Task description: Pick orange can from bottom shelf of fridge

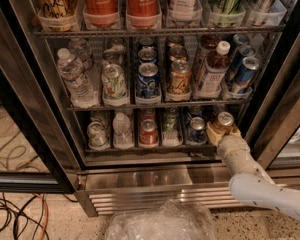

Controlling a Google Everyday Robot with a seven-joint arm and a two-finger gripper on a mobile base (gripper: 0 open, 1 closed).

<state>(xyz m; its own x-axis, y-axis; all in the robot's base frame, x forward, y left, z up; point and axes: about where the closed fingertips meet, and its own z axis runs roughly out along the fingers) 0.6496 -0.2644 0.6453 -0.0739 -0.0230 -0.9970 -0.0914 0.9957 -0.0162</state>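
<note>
The orange can (224,120), coppery with a silver top, stands at the right end of the bottom shelf (155,148) of the fridge (35,119). My gripper (223,132) reaches in from the lower right on a white arm. Its tan fingers (213,135) sit on both sides of the can's body, closed against it. The can is upright and still on the shelf.
A blue can (196,129), a red can (148,132), small bottles and a green can (96,134) stand in the other lanes. The black door frame (277,119) is just right of the arm. The steel vented base (155,184) lies below, with crumpled clear plastic (160,223) and cables (15,214) on the floor.
</note>
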